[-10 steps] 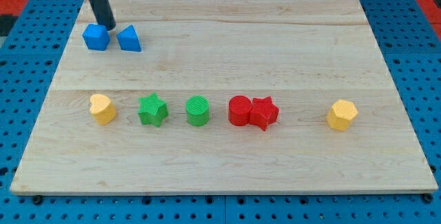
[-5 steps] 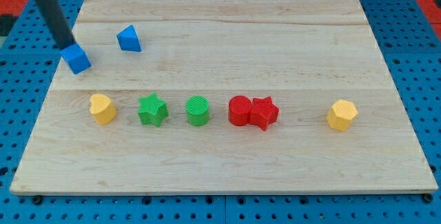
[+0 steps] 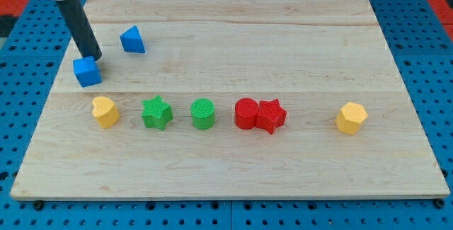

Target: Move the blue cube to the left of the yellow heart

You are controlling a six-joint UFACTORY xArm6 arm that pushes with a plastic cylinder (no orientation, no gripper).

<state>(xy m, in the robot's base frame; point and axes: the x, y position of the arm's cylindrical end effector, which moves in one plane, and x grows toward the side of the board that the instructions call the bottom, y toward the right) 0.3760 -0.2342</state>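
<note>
my tip [image 3: 94,58] sits touching the blue cube's [image 3: 87,72] top-right edge, nothing gripped; yellow heart [image 3: 105,112] lies just below-right, so it needs shoving down-left

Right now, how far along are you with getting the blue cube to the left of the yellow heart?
Partway. The blue cube sits above the yellow heart, slightly toward the view's left. My tip touches the cube's upper right edge. Left to do: push it down and further left until it sits beside the heart's left side.
</note>
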